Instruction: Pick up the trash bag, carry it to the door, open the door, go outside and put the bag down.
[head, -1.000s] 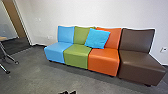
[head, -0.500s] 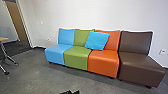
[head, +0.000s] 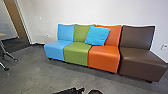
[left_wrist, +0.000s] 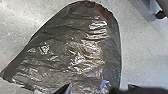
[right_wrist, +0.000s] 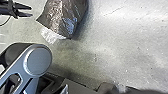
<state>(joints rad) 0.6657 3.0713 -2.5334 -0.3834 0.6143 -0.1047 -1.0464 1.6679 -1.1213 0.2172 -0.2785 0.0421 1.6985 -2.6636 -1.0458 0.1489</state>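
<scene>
Farther into your head view: left arm (head: 68, 91); left gripper (right_wrist: 32, 12) spread, right gripper (right_wrist: 96, 87) indeterminable. Trash bag (left_wrist: 65, 50): probably limp, slippery; pinch gathered folds.

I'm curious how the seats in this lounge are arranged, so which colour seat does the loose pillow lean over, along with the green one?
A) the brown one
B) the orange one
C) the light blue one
B: the bright blue pillow rests across the backs of the green seat and the orange seat.
</scene>
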